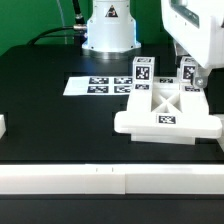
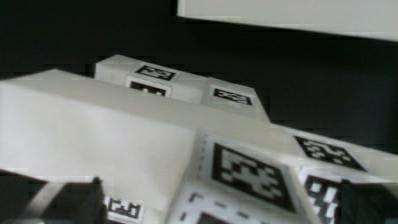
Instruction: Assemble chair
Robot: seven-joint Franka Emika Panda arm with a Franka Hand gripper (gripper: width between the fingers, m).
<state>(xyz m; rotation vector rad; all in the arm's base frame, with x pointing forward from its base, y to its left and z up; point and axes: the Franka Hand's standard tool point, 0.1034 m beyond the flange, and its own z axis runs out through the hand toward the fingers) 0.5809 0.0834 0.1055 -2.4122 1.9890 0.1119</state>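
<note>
Exterior view, right of frame: gripper (image 1: 191, 72) above the chair (image 1: 165, 112) (tagged white parts), jaws open; marker board (image 1: 98, 86) left of centre.

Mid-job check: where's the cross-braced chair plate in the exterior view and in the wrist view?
Exterior view: the cross-braced plate lies on the black table toward the exterior view's right, beside the marker board.
Wrist view: the large white surface filling most of the picture is probably that plate; I cannot confirm it.
Shared landmark: the black-and-white tags on the white parts.

Robotics lab: black table (image 1: 50, 110), marker board (image 1: 98, 86), tagged parts.
</note>
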